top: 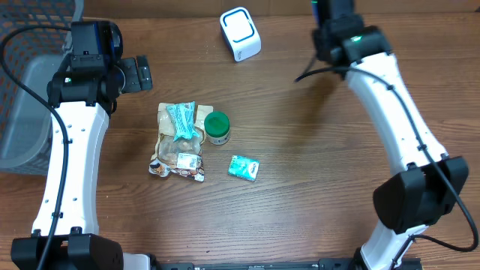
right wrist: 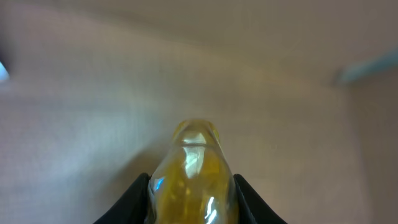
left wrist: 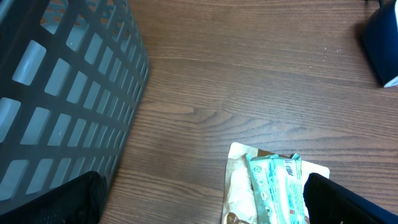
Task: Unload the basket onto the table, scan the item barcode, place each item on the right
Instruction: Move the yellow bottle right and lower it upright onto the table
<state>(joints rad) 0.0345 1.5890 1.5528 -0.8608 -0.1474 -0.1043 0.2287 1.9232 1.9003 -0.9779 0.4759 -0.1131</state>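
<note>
**Layout.** The wooden surface (top: 300, 187) carries a grey basket (top: 22, 112) at its left edge and a white scanner (top: 240, 34) at its far edge. A snack bag (top: 178, 146), a green-lidded jar (top: 217, 127) and a small teal packet (top: 244, 167) lie mid-surface.

**Claw state.** The left claw (top: 139, 73) stands fully open and empty, near the basket. The right claw (right wrist: 191, 205) is closed partway on a yellow translucent item (right wrist: 194, 155), which projects forward between the fingers, clear of the surface.

**Procedure (recommended).** Bring the item in front of the scanner window. Rotate the wrist until the barcode faces the window, then hold steady. No barcode is visible, so its side cannot be told.

**View coverage.** The overhead view locates the scanner, but the right arm leaves its top edge, hiding claw and item. Only the right wrist view shows the grip; its background is blurred.
</note>
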